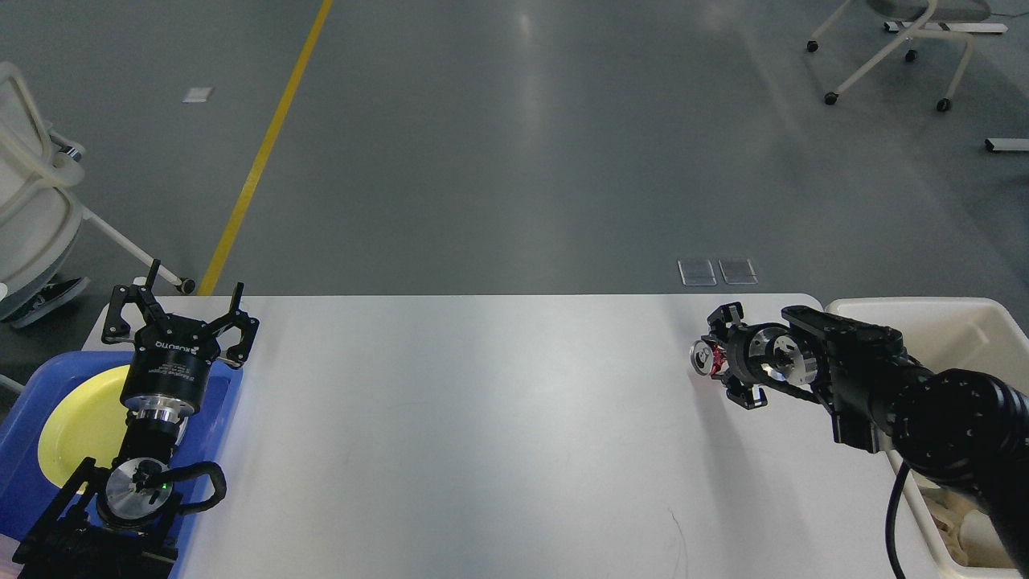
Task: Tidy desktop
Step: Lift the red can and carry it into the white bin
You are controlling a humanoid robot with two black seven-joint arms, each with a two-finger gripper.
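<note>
The left gripper (182,299) stands wide open above the blue tray (18,434). The right gripper (711,358), left of the tray's opposite cream bin (949,322), holds a small red-and-silver object (704,359) over the desktop (482,434).

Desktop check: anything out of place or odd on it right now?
One thing: a small red-and-silver object at the right gripper, near the desktop's far right end; too small to identify. A faint dark scratch-like mark shows near the front edge. Otherwise nothing stands out.
</note>
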